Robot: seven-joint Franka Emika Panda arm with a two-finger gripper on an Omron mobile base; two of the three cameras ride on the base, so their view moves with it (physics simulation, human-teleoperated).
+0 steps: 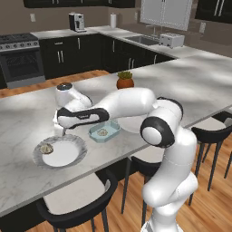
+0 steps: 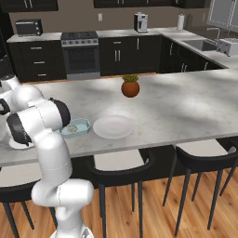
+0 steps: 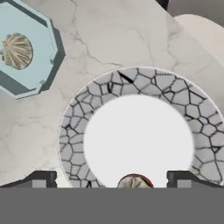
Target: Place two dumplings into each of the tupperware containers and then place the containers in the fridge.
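Your gripper (image 3: 111, 183) is hanging with its jaws spread wide and nothing between them, low in the hand view over the near rim of the plate (image 3: 70, 144). That plate is round, with a smooth white centre and a grey crackle-patterned rim, and it is sitting on the veined marble counter (image 3: 131, 39). One dumpling (image 3: 134, 181) is peeking up at the bottom centre of the hand view, on the plate's rim between the finger tips; you are seeing only its pale, rounded top, so its long axis is not readable there. In the left base view it is lying at the plate's left edge, a small ridged lump.

Farther off, at the upper left of the hand view, the tub (image 3: 41, 61) is showing as a shallow light-blue tray with cut corners, its long axis running diagonally. A second dumpling (image 3: 16, 51) is resting inside it, pleated and shell-like, beige.

In the right base view a plain white plate (image 2: 114, 126) is lying just right of the tub, and a round terracotta pot (image 2: 130, 89) is standing beyond.
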